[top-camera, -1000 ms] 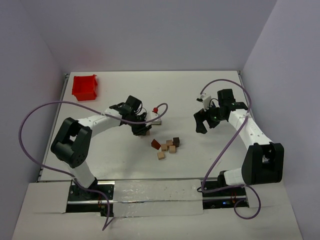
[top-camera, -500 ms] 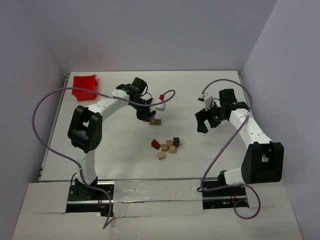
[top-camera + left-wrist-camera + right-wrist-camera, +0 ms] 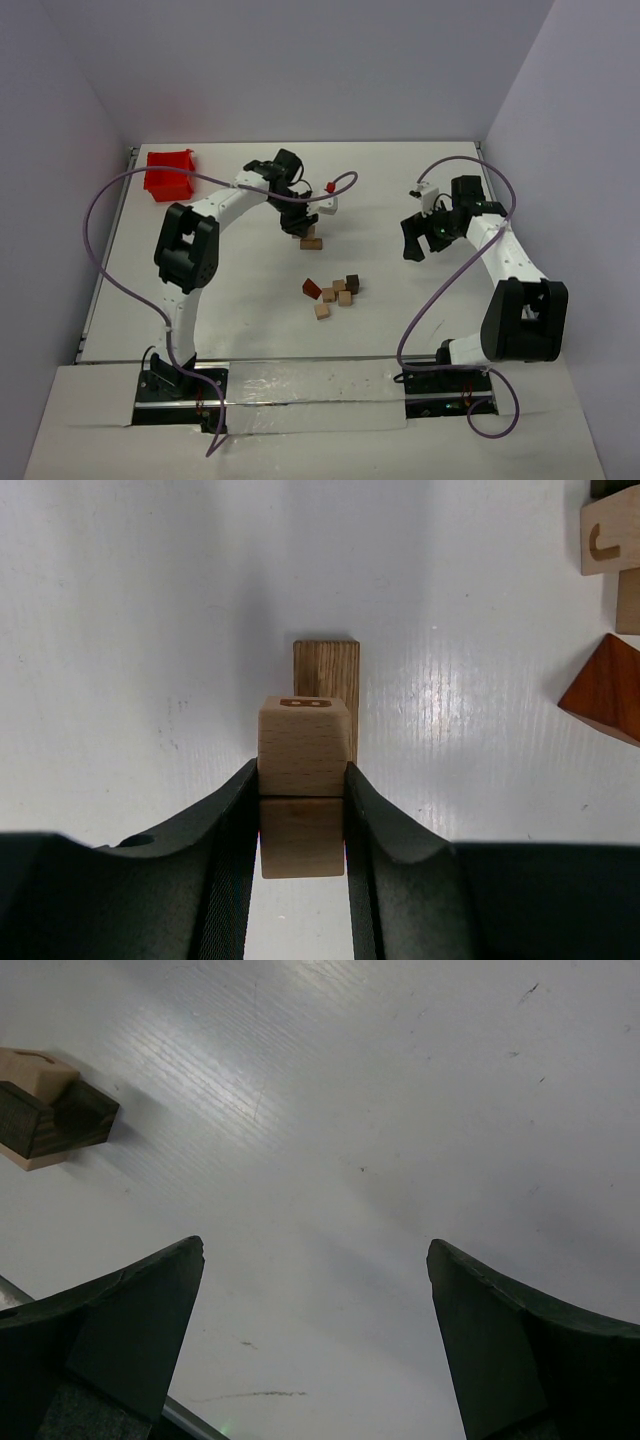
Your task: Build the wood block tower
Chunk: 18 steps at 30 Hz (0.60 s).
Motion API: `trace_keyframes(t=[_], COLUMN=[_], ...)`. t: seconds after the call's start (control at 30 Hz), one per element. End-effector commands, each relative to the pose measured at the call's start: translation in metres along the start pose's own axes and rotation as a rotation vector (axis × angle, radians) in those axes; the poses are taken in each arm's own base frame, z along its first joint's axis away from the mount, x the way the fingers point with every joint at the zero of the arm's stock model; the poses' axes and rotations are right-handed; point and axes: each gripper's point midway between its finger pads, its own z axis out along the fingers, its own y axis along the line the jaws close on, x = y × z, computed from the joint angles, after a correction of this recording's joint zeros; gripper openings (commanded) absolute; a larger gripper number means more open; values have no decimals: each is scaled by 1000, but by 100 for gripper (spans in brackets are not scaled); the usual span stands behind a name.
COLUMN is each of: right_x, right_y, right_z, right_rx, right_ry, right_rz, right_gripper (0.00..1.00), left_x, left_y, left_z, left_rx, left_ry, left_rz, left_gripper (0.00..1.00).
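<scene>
My left gripper [image 3: 303,772] is shut on a light tan cube [image 3: 305,742] with a mark on its top face. A second tan block [image 3: 303,836] sits flush against it between the fingers. Just beyond them a brown block [image 3: 327,666] lies on the table. In the top view this left gripper [image 3: 300,228] hangs over that small stack [image 3: 311,241] in the middle of the table. Several loose blocks [image 3: 336,290], among them a reddish-brown wedge [image 3: 608,690], lie nearer the front. My right gripper [image 3: 415,245] stands open over bare table [image 3: 315,1250].
A red bin [image 3: 170,172] stands at the back left corner. A dark brown and tan block pair [image 3: 40,1110] shows at the left edge of the right wrist view. Purple cables loop from both arms above the table.
My left arm has swung back and to the right, carrying its gripper from beside the loose blocks to the small stack. The right gripper has drifted slightly right and stays open.
</scene>
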Motion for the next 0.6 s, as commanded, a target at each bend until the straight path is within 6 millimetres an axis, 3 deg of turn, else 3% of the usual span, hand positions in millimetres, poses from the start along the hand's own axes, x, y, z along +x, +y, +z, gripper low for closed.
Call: trace_keyframes(t=[0.0, 0.57], right_x=[-20, -23], right_y=[-8, -11], right_z=[-6, -4], right_rx=[10, 3], right_ry=[-54, -46], right_rz=[-13, 1], right_gripper=[100, 100], left_x=[-21, -29], left_y=[3, -3], left_z=[-1, 21], left_rx=[-4, -10], left_ry=[-44, -36], left_rz=[9, 2], left_gripper=[0, 0])
